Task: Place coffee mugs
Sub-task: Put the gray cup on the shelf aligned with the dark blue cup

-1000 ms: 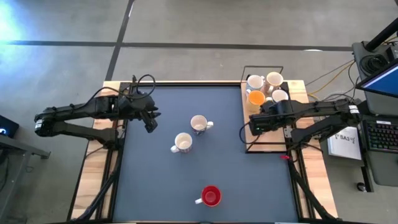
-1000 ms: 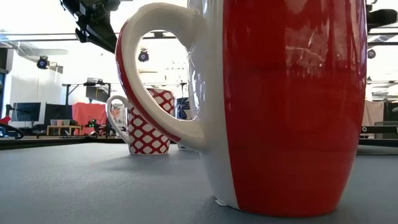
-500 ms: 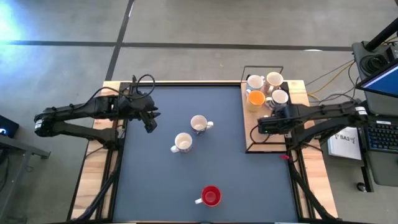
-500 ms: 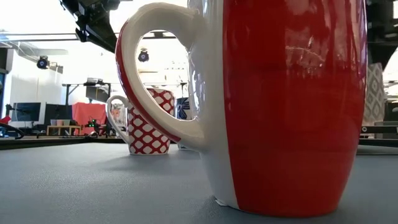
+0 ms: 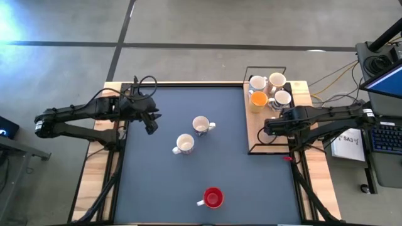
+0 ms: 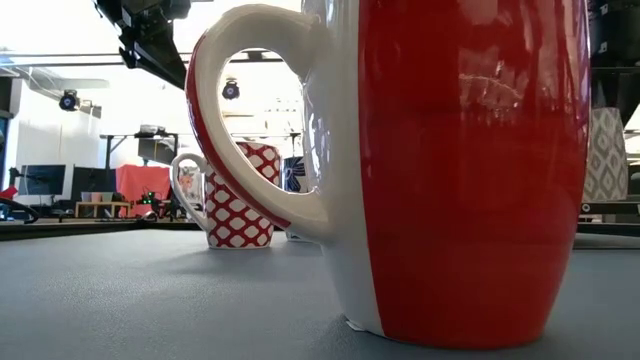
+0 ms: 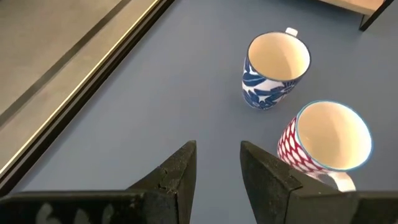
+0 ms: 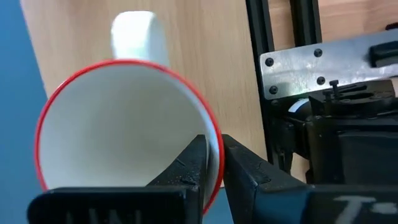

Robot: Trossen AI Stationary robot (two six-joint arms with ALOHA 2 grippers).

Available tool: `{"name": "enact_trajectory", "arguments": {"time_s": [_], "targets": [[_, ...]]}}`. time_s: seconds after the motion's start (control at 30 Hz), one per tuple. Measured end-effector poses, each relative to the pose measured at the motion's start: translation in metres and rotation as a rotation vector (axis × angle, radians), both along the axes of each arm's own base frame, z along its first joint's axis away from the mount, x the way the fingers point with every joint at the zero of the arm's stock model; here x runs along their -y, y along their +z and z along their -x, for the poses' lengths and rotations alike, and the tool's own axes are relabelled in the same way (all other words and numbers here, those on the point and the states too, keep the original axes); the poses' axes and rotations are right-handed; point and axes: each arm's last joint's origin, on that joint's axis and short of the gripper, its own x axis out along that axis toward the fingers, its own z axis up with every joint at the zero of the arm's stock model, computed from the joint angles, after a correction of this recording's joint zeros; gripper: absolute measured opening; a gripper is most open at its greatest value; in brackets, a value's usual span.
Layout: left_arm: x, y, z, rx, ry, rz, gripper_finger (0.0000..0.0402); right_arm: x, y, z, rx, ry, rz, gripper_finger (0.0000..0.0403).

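Over at the right edge of the surface [image 5: 157,188], the right end effector [image 8: 211,163] hangs above the wooden tray [image 5: 259,135], its fingers pinching the rim of a red-rimmed mug [image 8: 124,130] with a white inside, one finger inside the wall and one outside. Just beyond it on the far part of the tray stand an orange mug [image 5: 258,98] and three pale mugs [image 5: 277,80], close together. On the blue mat, the left end effector [image 7: 217,168] hovers near the left side with its fingers spread slightly and nothing between them. Ahead of it stand a blue-patterned mug [image 7: 275,70] and a red-checked mug [image 7: 323,143], just beside each other near the middle. A red mug [image 5: 213,198] stands alone at the near edge, well apart from the others.
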Motion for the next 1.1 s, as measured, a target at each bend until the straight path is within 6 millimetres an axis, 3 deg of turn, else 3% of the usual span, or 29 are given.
{"name": "enact_trajectory", "arguments": {"time_s": [0.33, 0.57, 0.8, 1.1], "targets": [[0.000, -0.001, 0.001, -0.011, 0.001, 0.003, 0.0107, 0.000, 0.011, -0.001, 0.016, 0.056, -0.002, 0.0077], [0.000, -0.001, 0.001, -0.011, 0.003, 0.004, 0.0107, 0.000, 0.034, -0.003, 0.082, 0.154, -0.004, 0.0095], [0.000, -0.001, 0.001, -0.010, 0.004, 0.006, 0.0107, -0.002, 0.039, -0.033, 0.153, 0.260, 0.003, 0.0094], [0.000, -0.001, 0.001, -0.009, 0.006, 0.007, 0.0107, -0.002, 0.026, -0.061, 0.017, 0.386, 0.008, 0.0095]]}}
